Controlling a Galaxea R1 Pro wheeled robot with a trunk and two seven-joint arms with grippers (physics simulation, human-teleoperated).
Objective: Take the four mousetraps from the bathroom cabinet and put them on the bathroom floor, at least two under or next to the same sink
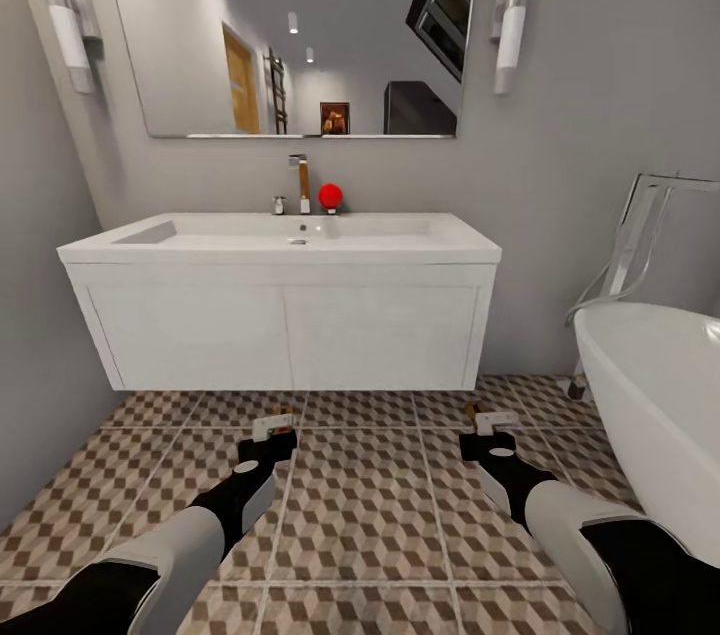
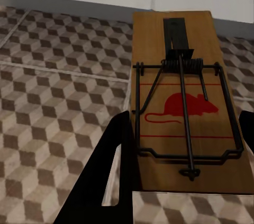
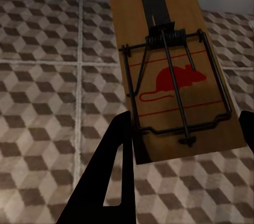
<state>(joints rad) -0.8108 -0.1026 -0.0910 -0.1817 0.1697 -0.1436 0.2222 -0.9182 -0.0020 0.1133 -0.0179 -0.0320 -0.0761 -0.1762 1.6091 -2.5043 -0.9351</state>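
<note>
I face the white sink on its two-door vanity, with the patterned bathroom floor below. My left gripper is shut on a mousetrap, held just above the tiles in front of the vanity. In the left wrist view that mousetrap shows a wooden base, a wire spring bar and a red mouse print. My right gripper is shut on a second mousetrap, seen close up as the same kind of mousetrap above the tiles. The cabinet is out of view.
A white bathtub with a chrome floor tap stands at the right, close to my right arm. A grey wall closes the left side. A chrome tap and a red ball-like object sit behind the basin, under a mirror.
</note>
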